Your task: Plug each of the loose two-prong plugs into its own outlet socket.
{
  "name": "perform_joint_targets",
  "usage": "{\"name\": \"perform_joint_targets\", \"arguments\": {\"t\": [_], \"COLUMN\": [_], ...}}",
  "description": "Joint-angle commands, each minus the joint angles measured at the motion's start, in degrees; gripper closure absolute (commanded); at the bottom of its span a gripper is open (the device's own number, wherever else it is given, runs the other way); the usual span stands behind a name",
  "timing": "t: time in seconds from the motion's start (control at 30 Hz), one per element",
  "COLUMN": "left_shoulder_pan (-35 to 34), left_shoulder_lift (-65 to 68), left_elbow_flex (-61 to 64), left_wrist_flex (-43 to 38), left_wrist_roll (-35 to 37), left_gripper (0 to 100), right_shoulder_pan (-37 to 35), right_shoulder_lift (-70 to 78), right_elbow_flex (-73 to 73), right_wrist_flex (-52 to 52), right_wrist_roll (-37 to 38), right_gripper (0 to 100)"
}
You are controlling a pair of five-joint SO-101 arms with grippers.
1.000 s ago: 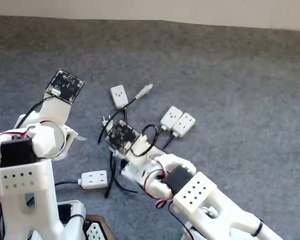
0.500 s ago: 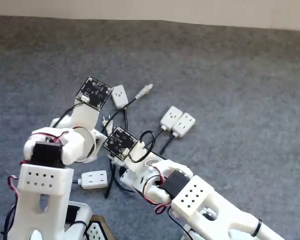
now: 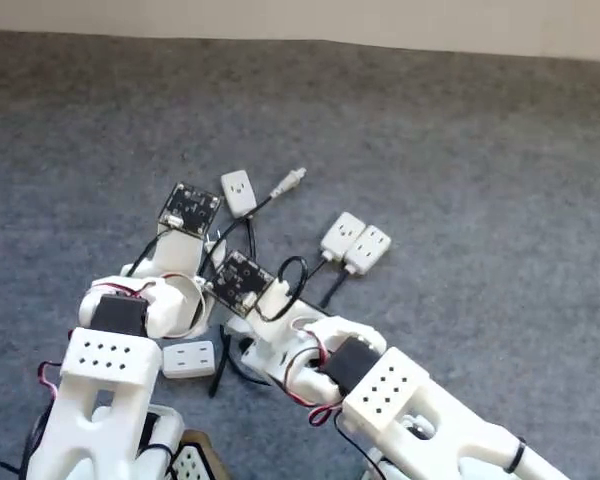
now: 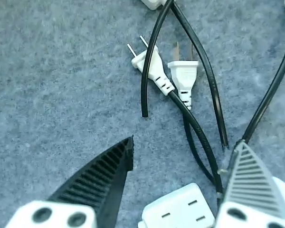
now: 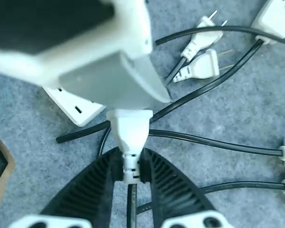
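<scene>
My right gripper [image 5: 129, 159] is shut on a white plug [image 5: 129, 135] with a black cord; its prong end is hidden under the left arm's grey finger [image 5: 114, 80]. My left gripper [image 4: 183, 145] is open just above the carpet. Beyond its tips lie two loose white two-prong plugs [image 4: 150, 63] [image 4: 183, 75], side by side on black cords. A white outlet block [image 4: 178, 211] lies between its fingers near the wrist. That outlet block [image 5: 72, 108] sits beside the held plug. In the high view both arms crowd together around the cords [image 3: 225, 300].
More white outlets lie on the grey carpet: one [image 3: 238, 192] at the back, a pair [image 3: 355, 243] to the right, one [image 3: 188, 358] beside the left arm. Another plug [image 3: 292, 181] lies at the back. Black cords cross between the arms. A brown box corner [image 3: 195, 455] is at the front.
The left arm has swung right and dropped low, from raised at the left to over the plugs beside the right arm. The right arm has drawn back slightly.
</scene>
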Motion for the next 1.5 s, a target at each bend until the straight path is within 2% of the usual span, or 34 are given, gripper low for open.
{"name": "perform_joint_targets", "arguments": {"t": [0.0,0.2,0.8,0.87,1.1,1.3,1.47], "left_shoulder_pan": [1.01,1.01,0.57,0.13,-7.78,-10.24,-9.63], "left_shoulder_lift": [-0.75,-0.75,-0.75,-0.75,-0.75,-0.75,-0.75], "left_elbow_flex": [0.57,1.1,3.74,3.56,-0.31,-0.22,-0.22], "left_wrist_flex": [-0.26,-0.18,-0.53,-0.53,-0.18,-0.44,-0.62], "left_wrist_roll": [0.26,0.26,-2.46,-2.46,-2.46,-2.37,-1.49], "left_gripper": [68,68,68,68,68,68,68], "right_shoulder_pan": [4.88,6.11,8.84,9.01,9.27,18.95,19.47], "right_shoulder_lift": [-1.98,-2.33,-1.89,-1.8,-1.71,-1.71,-1.71], "right_elbow_flex": [-11.47,-17.19,-12.35,-11.21,-4.7,2.07,4.62], "right_wrist_flex": [4.44,9.98,10.24,11.47,13.41,17.1,21.85], "right_wrist_roll": [-1.76,-1.93,-2.64,-0.53,5.71,15.3,23.3], "right_gripper": [99.3,99.3,99.3,99.3,99.3,99.3,99.3]}}
